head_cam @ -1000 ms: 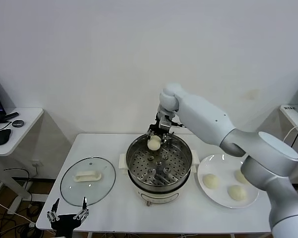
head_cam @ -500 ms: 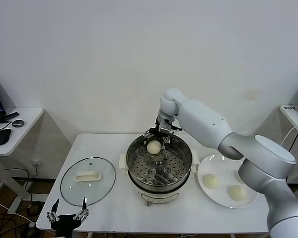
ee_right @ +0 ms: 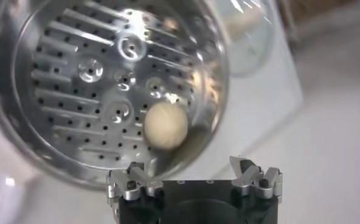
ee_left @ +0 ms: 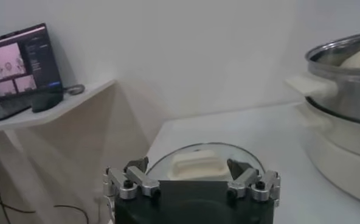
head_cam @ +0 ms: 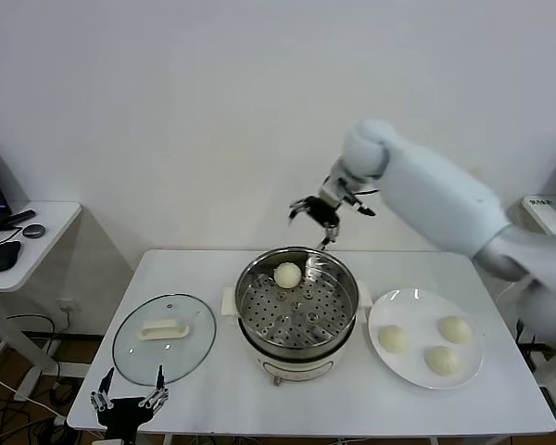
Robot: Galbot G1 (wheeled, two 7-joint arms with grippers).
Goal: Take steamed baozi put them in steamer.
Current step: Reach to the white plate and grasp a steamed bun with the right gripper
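The steamer [head_cam: 259,324] stands mid-table, a shiny steel pot with a perforated tray. One cream-white baozi [head_cam: 287,274] lies on the tray at its far side; it also shows in the right wrist view [ee_right: 165,125]. Three more baozi [head_cam: 393,338] lie on the white plate [head_cam: 412,301] to the right of the pot. My right gripper [head_cam: 326,215] is open and empty, raised above and behind the pot's far rim. My left gripper [head_cam: 126,402] is open and empty, low at the table's front left edge.
The glass lid [head_cam: 130,357] with a white handle lies flat on the table left of the pot. A side table [head_cam: 37,222] with a mouse stands at the far left. A wall rises behind the table.
My right gripper let go of the baozi on the far side of the tray, then rose up and back to the right, empty. The left arm has not moved.
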